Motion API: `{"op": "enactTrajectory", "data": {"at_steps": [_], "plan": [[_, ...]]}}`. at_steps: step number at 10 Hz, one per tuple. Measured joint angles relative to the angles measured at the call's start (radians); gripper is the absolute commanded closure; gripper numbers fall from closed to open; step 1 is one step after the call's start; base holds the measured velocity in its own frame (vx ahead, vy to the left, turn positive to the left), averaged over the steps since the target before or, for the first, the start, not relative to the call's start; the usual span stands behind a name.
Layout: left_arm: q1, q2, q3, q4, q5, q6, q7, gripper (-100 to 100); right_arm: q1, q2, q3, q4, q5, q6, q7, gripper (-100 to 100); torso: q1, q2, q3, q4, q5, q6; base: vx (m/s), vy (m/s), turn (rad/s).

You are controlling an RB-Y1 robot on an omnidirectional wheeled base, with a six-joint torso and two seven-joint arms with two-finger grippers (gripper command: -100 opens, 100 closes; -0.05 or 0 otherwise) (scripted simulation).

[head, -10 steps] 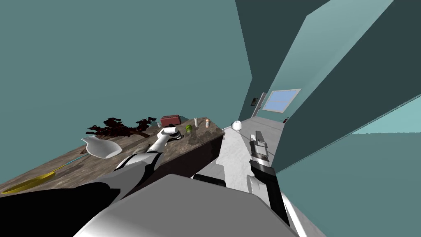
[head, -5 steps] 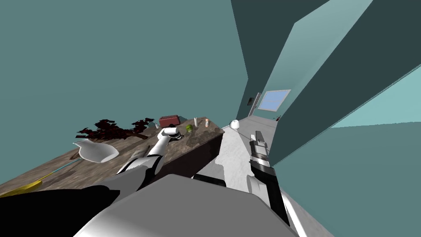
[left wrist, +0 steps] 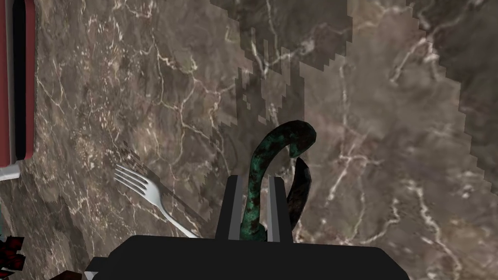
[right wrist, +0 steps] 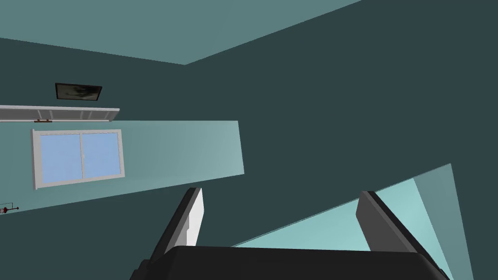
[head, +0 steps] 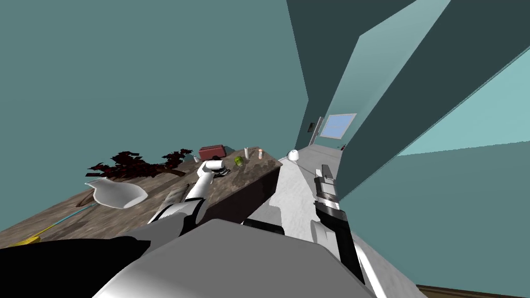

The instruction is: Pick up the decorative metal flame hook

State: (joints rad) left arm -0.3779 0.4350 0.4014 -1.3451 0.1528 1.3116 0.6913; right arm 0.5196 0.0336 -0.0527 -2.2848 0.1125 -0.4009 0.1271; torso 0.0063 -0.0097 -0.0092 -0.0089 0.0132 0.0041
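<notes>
The flame hook [left wrist: 272, 146] is a dark, green-mottled curved piece of metal with a second dark tongue beside it. My left gripper [left wrist: 255, 179] is shut on its stem, one finger pressing each side. The hook's curl stands beyond the fingertips over the brown marbled counter [left wrist: 389, 121], and its blocky shadow falls further off on the stone. In the head view the left gripper [head: 220, 169] reaches over the middle of the counter [head: 248, 173]. My right gripper [right wrist: 281, 192] is open and holds nothing; in the head view the right gripper [head: 326, 173] hangs over the floor beside the counter's end.
A fork [left wrist: 146, 192] lies on the counter close to the left gripper, with a red box [head: 212, 151] beyond. A green object [head: 238, 161], two small bottles [head: 247, 152], a white jug [head: 116, 192] and dark red foliage [head: 137, 163] also sit there. A white dome [head: 293, 154] rests on the floor.
The head view has swung, so the jug, foliage and a yellow tool slide left and the window shifts. My left gripper stays shut on the hook; the right arm is still.
</notes>
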Motion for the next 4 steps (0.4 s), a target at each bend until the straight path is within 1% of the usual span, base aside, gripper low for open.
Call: {"op": "enactTrajectory", "data": {"at_steps": [1,2,3,4], "plan": [[0.018,-0.022,0.017,-0.033,-0.028,0.019,0.022,100,0.0,0.0,0.0,0.0,0.0,0.0,0.0,0,0.001,0.001,0.0,-0.001,0.002,0.001,-0.086,0.084,-0.139],[0.029,-0.038,0.026,-0.065,-0.054,0.035,0.044,100,0.0,0.0,0.0,0.0,0.0,0.0,0.0,0,0.002,0.002,0.001,0.0,0.001,0.0,-0.037,0.039,0.015],[0.029,-0.039,0.029,-0.085,-0.065,0.041,0.053,100,0.0,0.0,0.0,0.0,0.0,0.0,0.0,0,0.0,0.0,0.0,0.0,0.0,-0.001,-0.006,0.013,0.014],[0.029,-0.038,0.03,-0.088,-0.066,0.042,0.054,0,0.0,0.0,0.0,0.0,0.0,0.0,0.0,0,-0.002,-0.002,-0.001,-0.001,0.001,0.0,0.0,0.0,0.0]]}}
